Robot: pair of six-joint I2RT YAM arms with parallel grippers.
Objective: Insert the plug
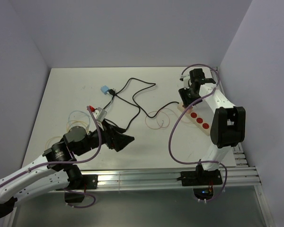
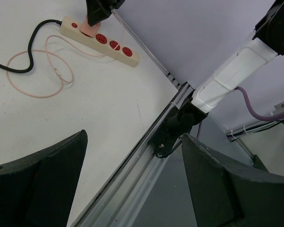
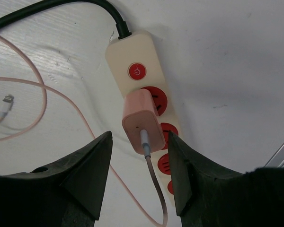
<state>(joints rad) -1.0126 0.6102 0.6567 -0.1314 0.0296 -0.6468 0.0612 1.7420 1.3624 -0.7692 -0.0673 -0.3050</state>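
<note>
- The pink square charger plug point(image 3: 141, 124) is sitting on the cream power strip with red sockets point(image 3: 132, 51). It's at the second socket along, just past the round red switch.
- It leans a little in the right wrist view, so I honestly can't tell if it's pushed all the way home.
- The right gripper point(image 3: 139, 136) hangs right over the plug with one finger on each side. The jaws are parted, and there's a sliver of gap between each finger and the plug, so they aren't clamping it.
- The strip lies diagonally at the far right of the white worktop point(image 1: 61, 94), close to the right wall.
- A thin pink cable point(image 3: 150, 176) comes out of the plug's top and loops loosely on the worktop to the left of the strip. It ends in a white connector tip point(image 3: 6, 103) that is lying free.
- A black cord point(image 3: 61, 4) leaves the switch end of the strip and snakes across the worktop towards a small blue block point(image 1: 105, 89) near the back.
- The left gripper point(image 1: 123, 141) is well away from all this at the near left. Its jaws are spread wide with nothing between them, just worktop and the metal rail behind.
</note>
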